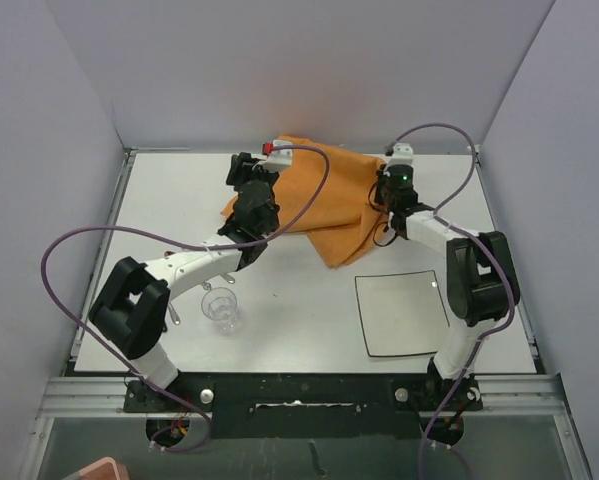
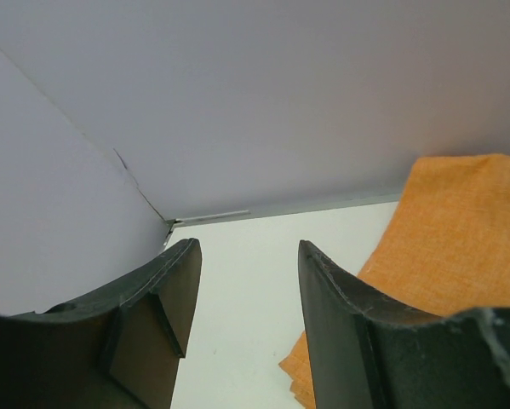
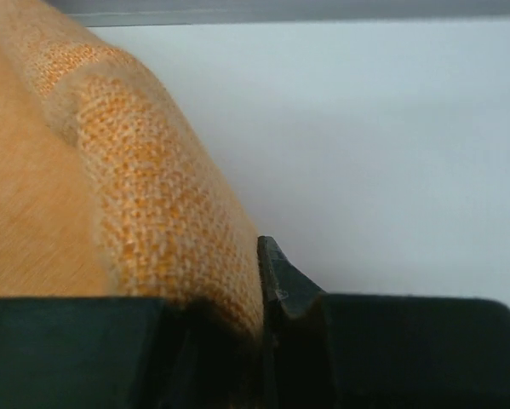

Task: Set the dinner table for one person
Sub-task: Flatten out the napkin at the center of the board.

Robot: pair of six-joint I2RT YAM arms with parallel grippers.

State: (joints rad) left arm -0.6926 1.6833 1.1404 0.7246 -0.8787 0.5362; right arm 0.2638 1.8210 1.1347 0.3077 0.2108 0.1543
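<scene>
Far centre: orange cloth (image 1: 319,205), woven, rumpled, folded over itself, one corner pointing toward near side. Coarse weave plain in right wrist view, fold bulging upward.
Near right: square white plate (image 1: 404,313), flat, dark thin rim, just apart from cloth's near corner.
Near left: clear glass (image 1: 220,307), upright, well apart from plate.
Just left of glass: small silvery item (image 1: 175,317), partly hidden, too small to identify.
All round: plain pale grey walls (image 1: 299,70).
Bottom left corner: pinkish-orange object (image 1: 97,468), cut off by frame edge.
</scene>
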